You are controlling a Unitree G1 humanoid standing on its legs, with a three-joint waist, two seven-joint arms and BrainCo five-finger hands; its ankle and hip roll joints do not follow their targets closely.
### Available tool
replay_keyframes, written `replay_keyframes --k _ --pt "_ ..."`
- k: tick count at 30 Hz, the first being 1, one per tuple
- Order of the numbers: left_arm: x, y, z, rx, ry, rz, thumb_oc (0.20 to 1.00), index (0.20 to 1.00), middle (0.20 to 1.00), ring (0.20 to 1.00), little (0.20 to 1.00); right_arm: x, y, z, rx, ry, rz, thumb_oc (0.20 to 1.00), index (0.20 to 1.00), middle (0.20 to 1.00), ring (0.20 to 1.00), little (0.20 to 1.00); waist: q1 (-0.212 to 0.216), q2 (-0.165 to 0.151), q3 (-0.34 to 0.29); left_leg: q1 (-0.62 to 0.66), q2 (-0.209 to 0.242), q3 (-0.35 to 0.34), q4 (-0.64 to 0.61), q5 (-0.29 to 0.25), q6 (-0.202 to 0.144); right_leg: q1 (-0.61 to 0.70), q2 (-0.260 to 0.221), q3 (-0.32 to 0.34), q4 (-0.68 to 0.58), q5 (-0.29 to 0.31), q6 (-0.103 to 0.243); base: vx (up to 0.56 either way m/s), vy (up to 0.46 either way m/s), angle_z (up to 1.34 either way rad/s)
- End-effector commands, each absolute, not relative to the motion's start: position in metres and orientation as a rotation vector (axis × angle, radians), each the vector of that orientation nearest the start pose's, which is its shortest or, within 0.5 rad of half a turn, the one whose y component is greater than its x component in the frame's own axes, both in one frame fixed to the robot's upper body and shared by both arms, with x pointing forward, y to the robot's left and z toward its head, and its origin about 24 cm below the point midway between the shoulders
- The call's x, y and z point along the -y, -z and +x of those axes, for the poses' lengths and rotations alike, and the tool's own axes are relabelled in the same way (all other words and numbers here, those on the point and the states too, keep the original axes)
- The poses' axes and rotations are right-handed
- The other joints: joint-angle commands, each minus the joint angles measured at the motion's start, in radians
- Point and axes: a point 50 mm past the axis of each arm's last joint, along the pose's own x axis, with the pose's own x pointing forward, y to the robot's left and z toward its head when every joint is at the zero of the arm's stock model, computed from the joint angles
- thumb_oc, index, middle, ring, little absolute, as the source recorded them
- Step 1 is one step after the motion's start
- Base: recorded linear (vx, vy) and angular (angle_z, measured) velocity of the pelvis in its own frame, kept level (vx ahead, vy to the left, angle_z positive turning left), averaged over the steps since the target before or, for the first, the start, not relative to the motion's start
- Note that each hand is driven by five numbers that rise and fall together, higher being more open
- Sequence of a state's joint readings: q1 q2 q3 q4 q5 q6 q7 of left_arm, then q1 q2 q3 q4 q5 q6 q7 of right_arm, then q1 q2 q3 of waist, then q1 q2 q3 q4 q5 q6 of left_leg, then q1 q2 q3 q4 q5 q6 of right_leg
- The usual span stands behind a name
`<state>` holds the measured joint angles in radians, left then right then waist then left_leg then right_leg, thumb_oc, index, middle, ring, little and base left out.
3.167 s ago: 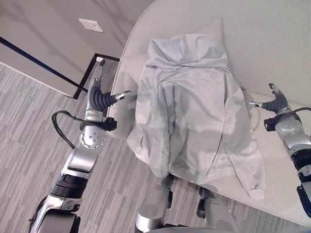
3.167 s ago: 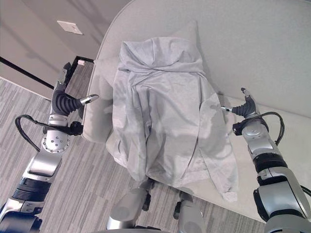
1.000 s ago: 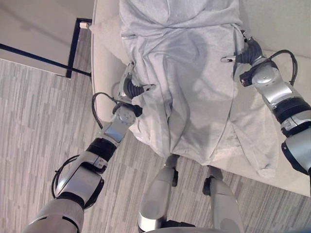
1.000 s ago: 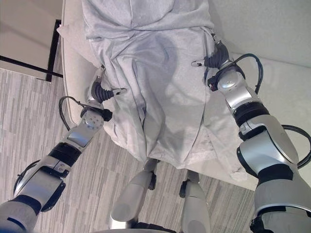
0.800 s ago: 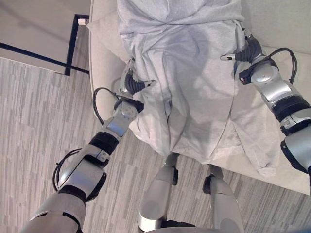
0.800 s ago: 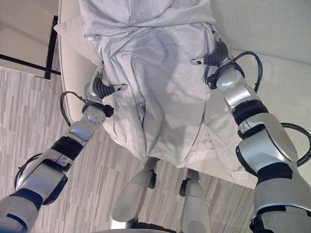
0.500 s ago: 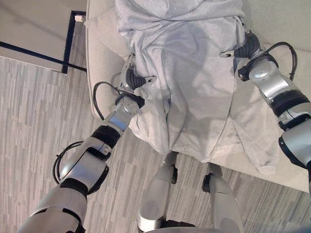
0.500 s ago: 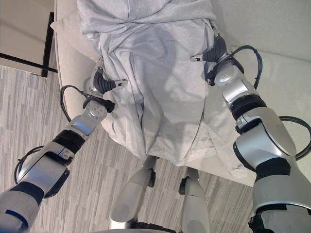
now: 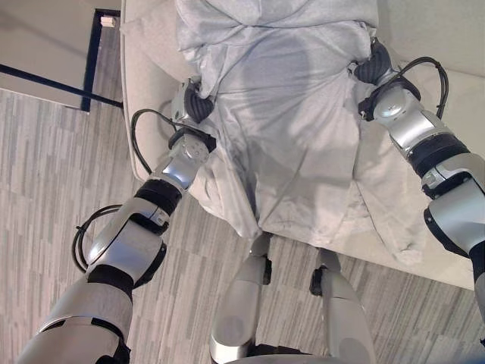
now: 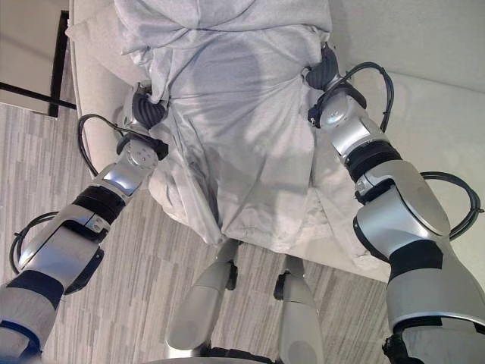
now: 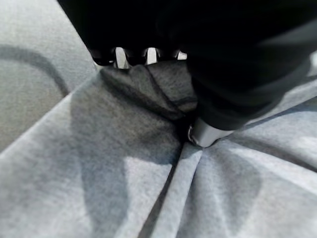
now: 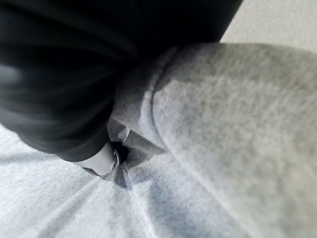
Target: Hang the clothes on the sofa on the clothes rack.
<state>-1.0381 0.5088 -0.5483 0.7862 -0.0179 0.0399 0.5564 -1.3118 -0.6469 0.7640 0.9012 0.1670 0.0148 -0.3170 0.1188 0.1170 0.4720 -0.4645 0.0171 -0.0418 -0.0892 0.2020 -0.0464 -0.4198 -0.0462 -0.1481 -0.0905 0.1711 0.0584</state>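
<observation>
Left hand [image 9: 194,105] sits at one shoulder of the hoodie [image 9: 292,129], its dark cover against the cloth and its fingers buried under a raised fold. In the left wrist view, silver fingers [image 11: 120,56] show as short stubs at the edge of the cloth, and the thumb [image 11: 205,135] presses into a seam where wrinkles gather. This hand is closing on the cloth; the tips are hidden.

Right hand [image 9: 373,67] sits at the opposite shoulder, level with the left and well apart from it, with the hoodie's chest between the two. Its cover lies against the cloth edge. In the right wrist view the thumb [image 12: 102,159] is pushed into a pucker of fabric, and a thick roll of cloth rises just beside it. The fingers are covered, but they are closing on the cloth.

Hoodie: light grey, draped over the sofa [image 9: 148,91] back and seat, front side up. Its hood end lies beyond both hands; its hem hangs past the seat edge, nearer than the hands. One sleeve trails inside the right arm across the seat cushion.

Floor [image 9: 53,174]: grey striped carpet, outside the left arm.
</observation>
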Motion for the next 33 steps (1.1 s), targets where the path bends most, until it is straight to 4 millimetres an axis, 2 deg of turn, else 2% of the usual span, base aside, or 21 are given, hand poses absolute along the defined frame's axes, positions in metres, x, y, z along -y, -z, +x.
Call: replay_keyframes --k 1,7,11,12,15,18,20,21,24,25,28,29,30,33 --pt "-0.161 -0.227 0.405 0.463 -0.365 0.802 0.200 0.200 0.200 0.200 0.200 0.158 -0.307 0.405 0.597 0.206 -0.848 0.200 0.200 0.200 0.200 0.200 -0.012 -0.042 -0.007 0.042 -0.004 0.029 0.002 -0.034 -0.088 0.054 -0.052 0.069 0.025 -0.067 0.129 0.00 0.000 0.00" --pt "-0.176 -0.239 0.393 0.554 -0.428 0.773 0.200 0.200 0.200 0.200 0.200 0.159 -0.304 0.388 0.716 0.213 -0.820 0.200 0.200 0.200 0.200 0.200 -0.020 -0.065 -0.053 0.113 0.015 0.046 0.002 -0.066 -0.095 0.128 -0.043 0.064 0.014 -0.085 0.127 -0.01 -0.069 -0.01" --pt "-0.184 -0.243 0.381 0.627 -0.467 0.753 0.200 0.200 0.200 0.200 0.200 0.154 -0.299 0.374 0.812 0.208 -0.898 0.200 0.200 0.200 0.200 0.200 -0.021 -0.088 -0.117 0.179 0.037 0.062 0.002 -0.082 -0.095 0.190 -0.040 0.054 0.006 -0.099 0.122 0.02 -0.097 -0.03" --pt "-0.184 -0.241 0.381 0.624 -0.466 0.755 0.200 0.200 0.200 0.200 0.200 0.154 -0.298 0.374 0.809 0.207 -0.899 0.200 0.200 0.200 0.200 0.200 -0.022 -0.088 -0.115 0.185 0.037 0.062 0.002 -0.084 -0.096 0.196 -0.040 0.053 0.006 -0.101 0.122 0.03 -0.110 -0.04" --pt "-0.191 -0.245 0.372 0.672 -0.497 0.737 0.200 0.200 0.200 0.200 0.200 0.152 -0.298 0.364 0.883 0.221 -1.013 0.200 0.200 0.200 0.200 0.200 -0.018 -0.101 -0.167 0.237 0.050 0.070 0.002 -0.095 -0.097 0.246 -0.035 0.041 0.008 -0.121 0.118 0.03 -0.109 0.02" --pt "-0.198 -0.239 0.362 0.691 -0.519 0.722 0.200 0.200 0.200 0.200 0.200 0.155 -0.284 0.360 0.890 0.225 -1.092 0.200 0.200 0.200 0.200 0.200 -0.013 -0.111 -0.225 0.312 0.062 0.076 0.002 -0.108 -0.100 0.322 -0.028 0.027 0.018 -0.150 0.108 0.09 -0.111 0.04" --pt "-0.207 -0.242 0.354 0.717 -0.547 0.719 0.200 0.200 0.200 0.200 0.200 0.156 -0.283 0.357 0.905 0.233 -1.159 0.200 0.200 0.200 0.200 0.200 -0.003 -0.119 -0.260 0.361 0.076 0.082 0.002 -0.109 -0.109 0.369 -0.020 0.015 0.030 -0.169 0.098 0.07 -0.131 0.03" --pt "-0.215 -0.243 0.346 0.734 -0.572 0.721 0.200 0.200 0.200 0.200 0.200 0.155 -0.282 0.353 0.921 0.226 -1.162 0.200 0.200 0.200 0.200 0.200 0.004 -0.123 -0.301 0.388 0.082 0.081 0.002 -0.109 -0.110 0.401 -0.013 0.007 0.035 -0.182 0.089 0.09 -0.102 0.03" --pt "-0.225 -0.243 0.340 0.735 -0.594 0.730 0.200 0.200 0.200 0.200 0.200 0.157 -0.279 0.352 0.904 0.216 -1.183 0.200 0.200 0.200 0.200 0.200 0.010 -0.127 -0.339 0.427 0.096 0.081 0.002 -0.115 -0.117 0.448 -0.003 -0.004 0.028 -0.198 0.080 0.09 -0.083 0.02" --pt "-0.235 -0.243 0.336 0.725 -0.625 0.729 0.200 0.200 0.200 0.200 0.200 0.159 -0.273 0.353 0.870 0.201 -1.131 0.200 0.200 0.200 0.200 0.200 0.019 -0.131 -0.364 0.443 0.104 0.082 0.002 -0.113 -0.120 0.473 0.005 -0.009 0.024 -0.205 0.075 0.09 -0.080 0.05" --pt "-0.238 -0.239 0.334 0.712 -0.626 0.731 0.200 0.200 0.200 0.200 0.200 0.161 -0.264 0.352 0.832 0.185 -1.096 0.200 0.200 0.200 0.200 0.200 0.021 -0.133 -0.375 0.457 0.108 0.081 0.002 -0.117 -0.121 0.493 0.010 -0.012 0.017 -0.208 0.072 0.07 -0.049 0.13" --pt "-0.245 -0.225 0.330 0.659 -0.627 0.721 0.200 0.200 0.200 0.200 0.200 0.171 -0.232 0.353 0.704 0.156 -1.028 0.200 0.200 0.200 0.200 0.200 0.017 -0.130 -0.398 0.468 0.115 0.079 0.002 -0.116 -0.123 0.515 0.016 -0.023 0.016 -0.217 0.066 0.05 -0.033 0.29" --pt "-0.245 -0.224 0.330 0.657 -0.625 0.723 0.200 0.200 0.200 0.200 0.200 0.171 -0.231 0.352 0.700 0.154 -1.027 0.200 0.200 0.200 0.200 0.200 0.016 -0.130 -0.401 0.469 0.114 0.077 0.002 -0.117 -0.123 0.518 0.016 -0.025 0.014 -0.216 0.066 0.07 -0.035 0.29" --pt "-0.245 -0.211 0.330 0.613 -0.613 0.721 0.200 0.200 0.200 0.200 0.200 0.176 -0.209 0.350 0.631 0.140 -0.991 0.200 0.200 0.200 0.200 0.200 0.008 -0.129 -0.421 0.479 0.114 0.075 0.002 -0.118 -0.125 0.537 0.016 -0.035 0.010 -0.216 0.065 0.04 0.000 0.17"
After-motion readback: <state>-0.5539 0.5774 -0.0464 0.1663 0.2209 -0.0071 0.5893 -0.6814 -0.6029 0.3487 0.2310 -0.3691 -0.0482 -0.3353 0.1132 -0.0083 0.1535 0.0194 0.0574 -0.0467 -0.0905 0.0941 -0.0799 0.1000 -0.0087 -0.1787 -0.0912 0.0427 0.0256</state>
